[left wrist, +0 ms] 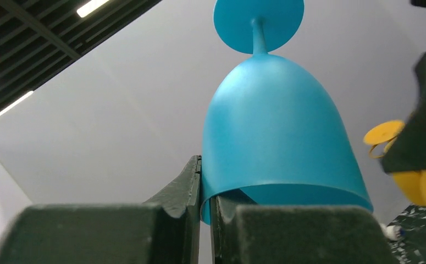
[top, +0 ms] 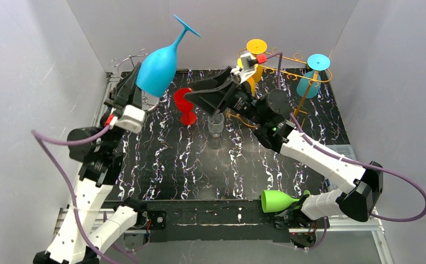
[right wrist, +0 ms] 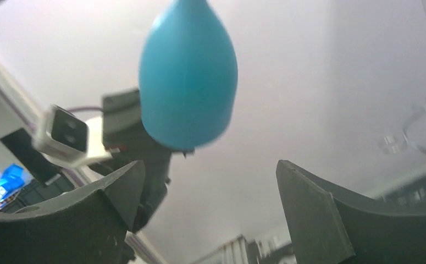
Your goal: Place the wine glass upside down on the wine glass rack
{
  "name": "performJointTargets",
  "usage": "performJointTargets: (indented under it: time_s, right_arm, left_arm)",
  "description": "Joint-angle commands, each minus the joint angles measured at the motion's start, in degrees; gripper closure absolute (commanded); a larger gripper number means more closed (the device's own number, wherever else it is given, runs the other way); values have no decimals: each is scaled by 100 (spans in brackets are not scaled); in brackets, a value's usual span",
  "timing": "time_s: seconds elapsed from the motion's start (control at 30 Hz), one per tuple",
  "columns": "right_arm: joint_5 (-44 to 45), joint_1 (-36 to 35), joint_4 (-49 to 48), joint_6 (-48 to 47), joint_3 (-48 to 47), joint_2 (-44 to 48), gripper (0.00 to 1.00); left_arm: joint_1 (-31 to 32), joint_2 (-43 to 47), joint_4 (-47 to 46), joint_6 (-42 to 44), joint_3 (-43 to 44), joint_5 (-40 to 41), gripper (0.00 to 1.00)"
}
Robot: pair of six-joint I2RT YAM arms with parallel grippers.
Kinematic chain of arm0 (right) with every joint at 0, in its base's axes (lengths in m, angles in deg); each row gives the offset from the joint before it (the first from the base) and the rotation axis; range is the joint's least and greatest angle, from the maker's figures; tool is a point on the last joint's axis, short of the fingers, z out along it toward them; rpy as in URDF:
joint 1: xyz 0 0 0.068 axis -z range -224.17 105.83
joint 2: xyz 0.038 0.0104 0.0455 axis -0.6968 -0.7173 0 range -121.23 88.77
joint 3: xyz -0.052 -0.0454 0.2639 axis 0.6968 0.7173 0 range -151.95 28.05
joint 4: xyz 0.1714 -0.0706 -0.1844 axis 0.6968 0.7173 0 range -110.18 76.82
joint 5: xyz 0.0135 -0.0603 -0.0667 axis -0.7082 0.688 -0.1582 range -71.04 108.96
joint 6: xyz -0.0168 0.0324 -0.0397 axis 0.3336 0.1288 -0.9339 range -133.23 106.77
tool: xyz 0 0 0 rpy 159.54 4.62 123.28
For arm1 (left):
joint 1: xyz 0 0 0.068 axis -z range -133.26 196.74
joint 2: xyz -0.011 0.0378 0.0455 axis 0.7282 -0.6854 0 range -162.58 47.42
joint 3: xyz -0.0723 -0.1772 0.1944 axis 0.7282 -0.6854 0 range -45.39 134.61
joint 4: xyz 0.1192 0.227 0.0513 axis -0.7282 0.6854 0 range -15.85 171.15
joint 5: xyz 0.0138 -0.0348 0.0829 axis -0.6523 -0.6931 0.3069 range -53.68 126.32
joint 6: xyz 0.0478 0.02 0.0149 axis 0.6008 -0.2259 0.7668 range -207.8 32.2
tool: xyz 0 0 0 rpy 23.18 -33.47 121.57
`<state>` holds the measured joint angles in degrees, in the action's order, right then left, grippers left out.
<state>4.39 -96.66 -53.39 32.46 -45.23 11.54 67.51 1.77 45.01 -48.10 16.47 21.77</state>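
A light blue wine glass is held high over the table's back left, bowl down and foot up, tilted to the right. My left gripper is shut on its rim, one finger outside the bowl and one inside, as the left wrist view shows on the glass and the gripper. My right gripper stands wide open with nothing in it, pointing left toward the glass from a short way off, which shows above that gripper. The gold wire rack stands at the back right.
On the rack hang two yellow glasses and a teal glass, feet up. A red glass and a clear glass stand mid-table under the right arm. A green glass lies by the right arm's base. A silver wire stand is at the back left.
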Motion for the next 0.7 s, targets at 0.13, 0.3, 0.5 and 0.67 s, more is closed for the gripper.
performJointTargets:
  time_s: [0.13,0.3,0.5,0.67]
  right_arm:
    - [-48,-341,-2032,109,-423,-165,2]
    - [-21,-792,-1796,-273,-825,-514,2]
    - [384,-1155,-1907,-595,-989,-782,2]
    - [473,-1167,-1990,-519,-1188,-1037,2]
  left_arm:
    - [32,437,-101,-1224,-187,-765,100]
    - [32,401,-100,-1180,-216,-1001,100]
    - [32,496,-105,-1272,-376,-1304,100]
    - [33,586,-101,-1274,-466,-1346,100]
